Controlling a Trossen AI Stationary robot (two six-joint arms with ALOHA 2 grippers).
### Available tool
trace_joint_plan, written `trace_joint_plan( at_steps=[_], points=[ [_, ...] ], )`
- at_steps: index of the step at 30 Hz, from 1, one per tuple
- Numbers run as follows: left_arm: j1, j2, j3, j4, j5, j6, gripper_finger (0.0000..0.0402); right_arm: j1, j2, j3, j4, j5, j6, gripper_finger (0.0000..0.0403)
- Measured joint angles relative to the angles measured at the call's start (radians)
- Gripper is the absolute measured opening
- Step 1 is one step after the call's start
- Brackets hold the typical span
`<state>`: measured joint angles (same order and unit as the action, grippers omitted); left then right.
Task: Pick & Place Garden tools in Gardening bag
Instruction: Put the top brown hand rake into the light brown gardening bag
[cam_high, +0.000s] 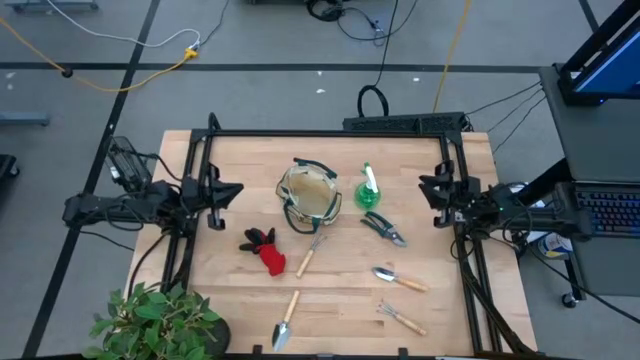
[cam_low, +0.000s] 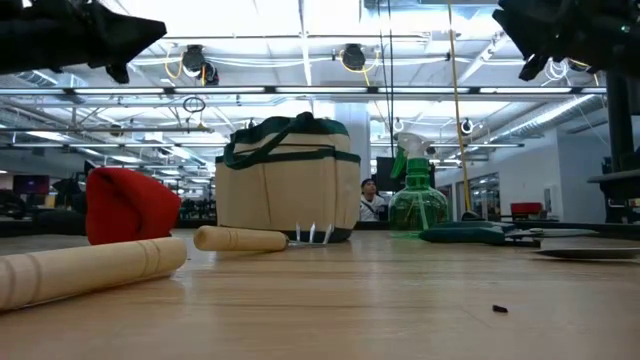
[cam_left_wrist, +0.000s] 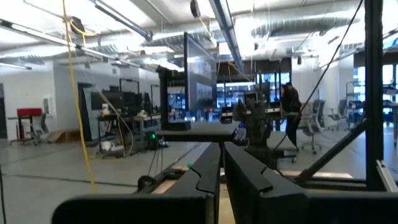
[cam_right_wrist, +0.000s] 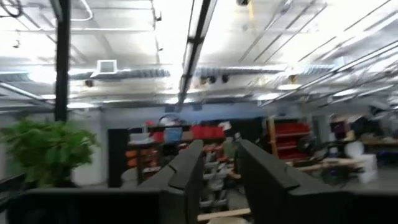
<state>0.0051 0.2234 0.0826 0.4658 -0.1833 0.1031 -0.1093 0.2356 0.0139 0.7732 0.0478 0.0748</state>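
writing: we can't read any brand or label anywhere.
left hand (cam_high: 232, 192): up off the bench (cam_high: 440, 325) at its left edge, fingers pressed together, holding nothing.
right hand (cam_high: 425, 185): raised at the right edge, fingers slightly apart, holding nothing.
gardening bag (cam_high: 307, 194): far-centre between both hands, touched by neither.
spray bottle (cam_high: 370, 190): just right of the bag.
pruning shears (cam_high: 384, 229): near the right hand's side.
glove (cam_high: 265, 248): nearer us, left of centre.

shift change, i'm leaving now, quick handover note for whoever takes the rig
Left claw: shut, empty, parked at the table's left edge.
Right claw: fingers apart, empty, parked at the right edge.
Gardening bag: upright at table centre.
Outside the bag: spray bottle and pruning shears to its right, glove and a small fork in front, two trowels and another fork nearer the front edge.
Done: no tool visibly bagged.
Left: all seven.
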Motion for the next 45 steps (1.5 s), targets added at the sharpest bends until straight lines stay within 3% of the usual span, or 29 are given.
trace_joint_plan(
  at_steps=[7, 12, 16, 21, 23, 27, 31, 37, 45],
  points=[
    [0.0, 0.213, 0.174, -0.13, 0.001, 0.007, 0.0027, 0.0, 0.127, 0.0, 0.076, -0.024, 0.076, 0.0138],
    [0.0, 0.383, 0.294, -0.242, 0.004, 0.002, 0.0027, 0.0, 0.176, 0.0, 0.124, -0.023, 0.07, 0.0136],
    [0.0, 0.506, 0.344, -0.262, 0.07, -0.02, 0.0027, 0.0, 0.193, 0.0, 0.131, -0.023, 0.063, 0.0129],
    [-0.001, 0.632, 0.38, -0.263, 0.115, -0.052, 0.0063, 0.0, 0.207, 0.001, 0.127, -0.023, 0.063, 0.0128],
    [-0.001, 0.672, 0.396, -0.261, 0.126, -0.097, 0.0091, 0.0, 0.212, 0.001, 0.128, -0.023, 0.063, 0.0128],
    [-0.008, 0.751, 0.411, -0.225, 0.247, -0.231, 0.0143, 0.0, 0.219, 0.001, 0.128, -0.023, 0.063, 0.0128],
    [-0.068, 0.846, 0.412, -0.151, 0.261, -0.416, 0.0173, 0.0, 0.227, 0.001, 0.127, -0.023, 0.063, 0.0126],
    [-0.163, 1.001, 0.412, -0.069, 0.185, -0.541, 0.0179, 0.0, 0.25, 0.001, 0.117, -0.023, 0.063, 0.0125],
    [-0.24, 1.185, 0.412, 0.027, 0.16, -0.686, 0.0173, 0.0, 0.275, 0.001, 0.09, -0.023, 0.063, 0.0123]
  ],
)
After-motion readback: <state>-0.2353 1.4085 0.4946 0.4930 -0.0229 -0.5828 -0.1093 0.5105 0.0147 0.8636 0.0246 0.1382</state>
